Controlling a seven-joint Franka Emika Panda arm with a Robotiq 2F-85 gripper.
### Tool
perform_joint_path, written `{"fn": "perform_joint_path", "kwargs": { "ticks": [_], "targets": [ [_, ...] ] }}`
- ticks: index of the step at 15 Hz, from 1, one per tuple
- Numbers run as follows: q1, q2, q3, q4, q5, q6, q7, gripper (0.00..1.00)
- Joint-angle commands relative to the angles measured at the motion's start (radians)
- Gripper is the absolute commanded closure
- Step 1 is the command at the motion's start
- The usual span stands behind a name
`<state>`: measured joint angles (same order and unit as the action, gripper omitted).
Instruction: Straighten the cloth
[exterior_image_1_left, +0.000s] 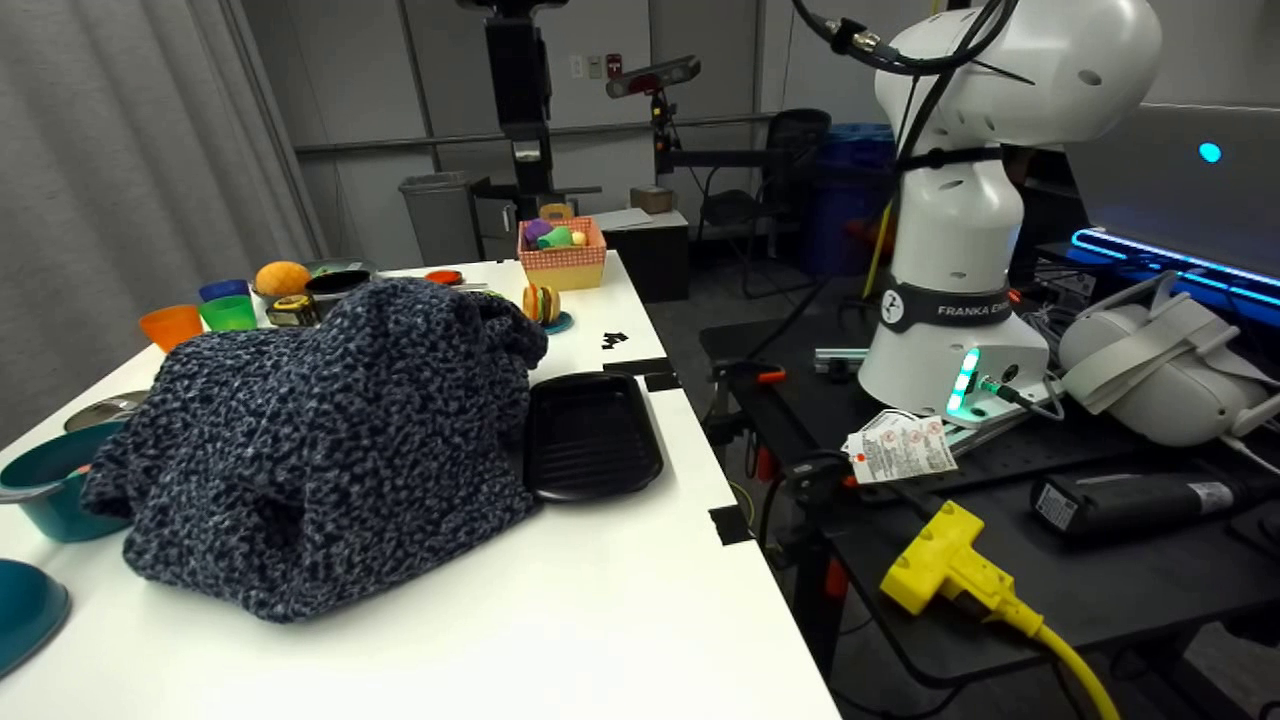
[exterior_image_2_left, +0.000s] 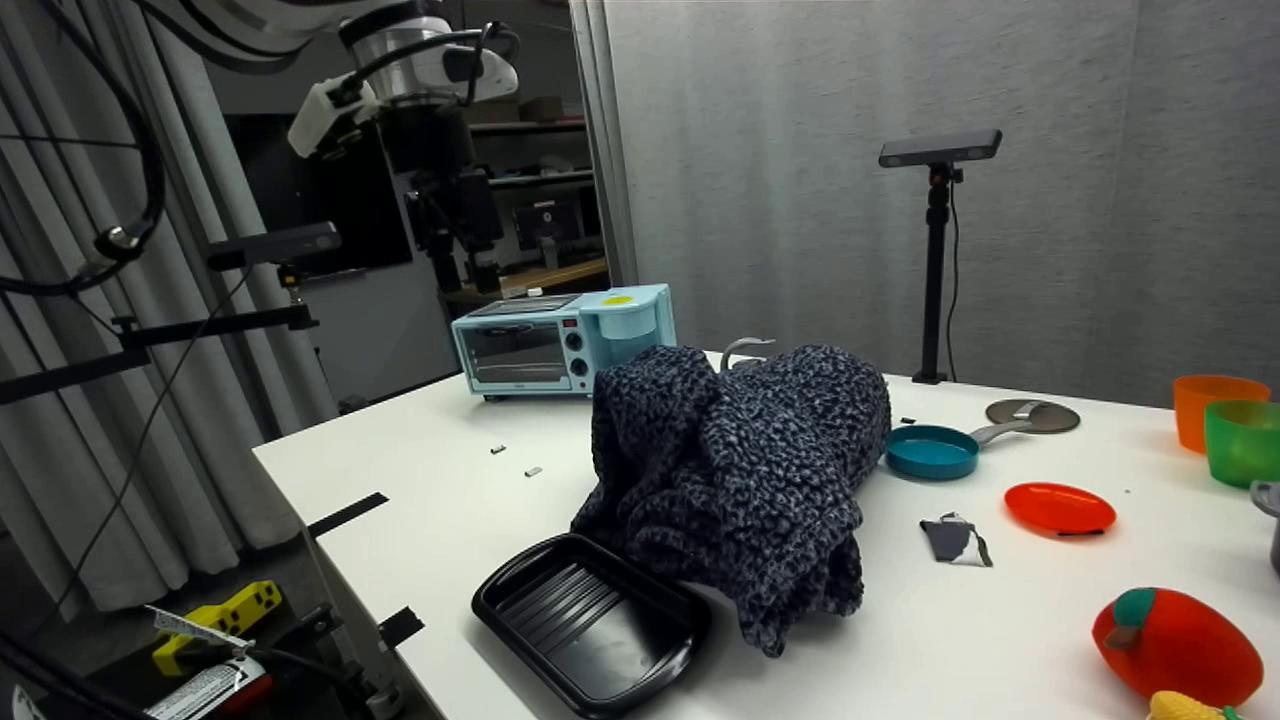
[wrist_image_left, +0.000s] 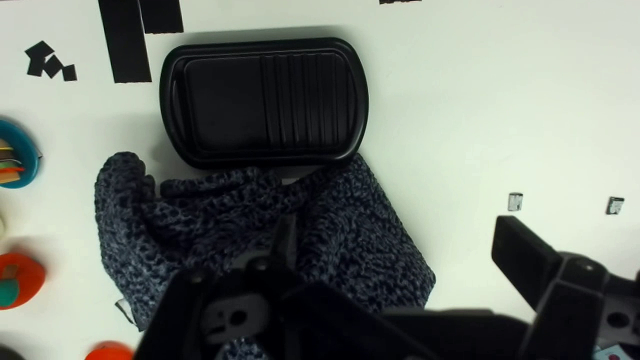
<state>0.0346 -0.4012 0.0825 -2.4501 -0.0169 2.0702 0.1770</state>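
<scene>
The cloth, dark navy with white speckles, lies rumpled in a tall heap on the white table in both exterior views (exterior_image_1_left: 330, 450) (exterior_image_2_left: 770, 480). In the wrist view the cloth (wrist_image_left: 370, 240) has folds at the left and a smoother corner at the right, and its lower part is hidden by the gripper. One edge touches or lies close to the black tray (wrist_image_left: 225, 105). My gripper (exterior_image_2_left: 465, 275) hangs high above the table, apart from the cloth. In the wrist view the gripper (wrist_image_left: 400, 237) is open with nothing between its fingers; one finger is over the cloth, the other over bare table.
A light blue toaster oven (exterior_image_2_left: 560, 345) stands behind the cloth. A teal pan (exterior_image_2_left: 930, 455), a red plate (exterior_image_2_left: 1060, 507) and a red toy vegetable (exterior_image_2_left: 1180, 645) lie beside it. A teal pot (exterior_image_1_left: 75, 500) and a basket (exterior_image_1_left: 565, 270) stand on the table too.
</scene>
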Motion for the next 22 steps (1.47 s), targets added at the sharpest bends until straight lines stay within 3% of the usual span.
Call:
{"fn": "perform_joint_path", "kwargs": {
  "ticks": [1,6,13,18,22],
  "targets": [
    [-0.001,0.000,0.002,0.002,0.001,-0.002,-0.001,0.00],
    [-0.032,0.094,-0.031,0.039,-0.011,0.043,-0.019,0.00],
    [-0.063,0.326,-0.101,0.164,0.002,0.223,-0.079,0.00],
    [-0.076,0.480,-0.119,0.261,-0.081,0.319,-0.032,0.00],
    [-0.073,0.560,-0.145,0.321,-0.151,0.325,-0.018,0.00]
  ]
}}
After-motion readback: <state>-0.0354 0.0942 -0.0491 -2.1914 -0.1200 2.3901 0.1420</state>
